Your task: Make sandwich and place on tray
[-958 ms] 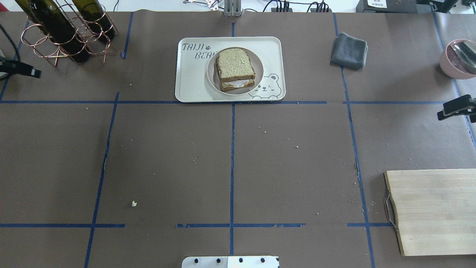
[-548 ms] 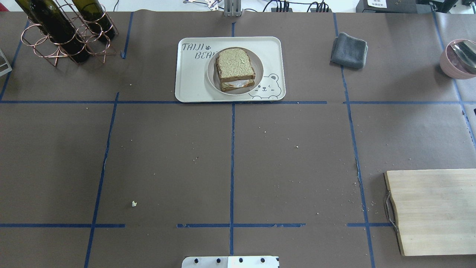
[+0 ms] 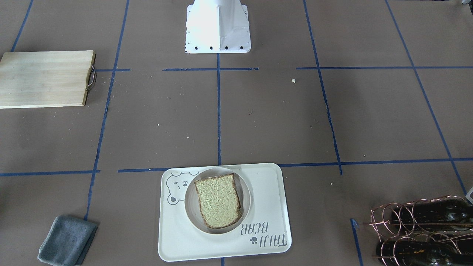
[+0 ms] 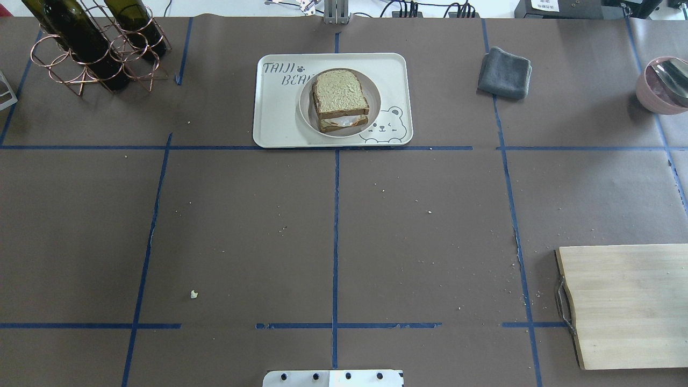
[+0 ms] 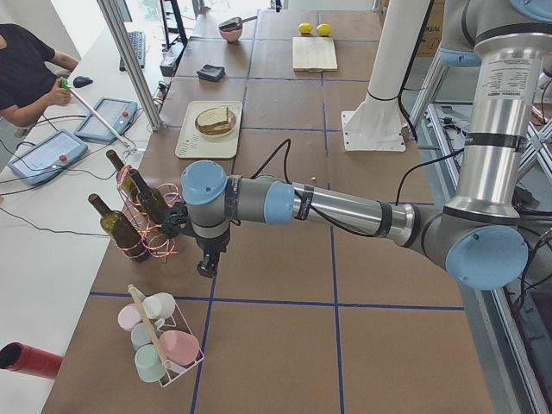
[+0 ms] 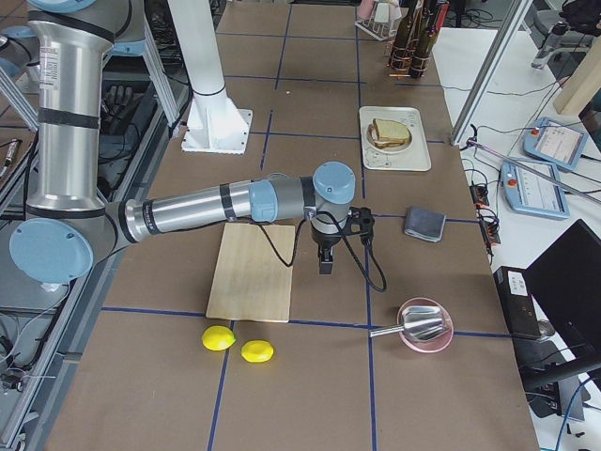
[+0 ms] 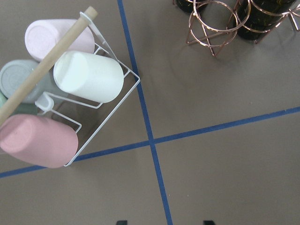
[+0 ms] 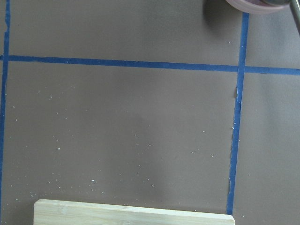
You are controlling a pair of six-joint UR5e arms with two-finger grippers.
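The sandwich (image 4: pixel 340 99), two bread slices with a fried egg showing between them, lies on a small round white plate (image 4: pixel 306 115). The plate stands on the cream bear tray (image 4: pixel 279 118) at the far middle of the table; the sandwich also shows from the front (image 3: pixel 218 200). My left gripper (image 7: pixel 164 222) is open and empty, hanging over the table's left end between the bottle rack and a cup rack (image 5: pixel 205 269). My right gripper (image 6: pixel 325 263) hangs over the table's right end beside the cutting board; I cannot tell whether it is open or shut.
A copper rack with wine bottles (image 4: pixel 91 43) stands far left. A grey cloth (image 4: pixel 504 72) and a pink bowl with a spoon (image 4: pixel 658 88) are far right. A wooden cutting board (image 4: pixel 629 303) lies near right. A wire rack of cups (image 7: pixel 56 108) is at the table's left end.
Both grippers, at the overhead view's left and right edges a second ago, have moved outward out of that view. The sandwich and tray have not moved.
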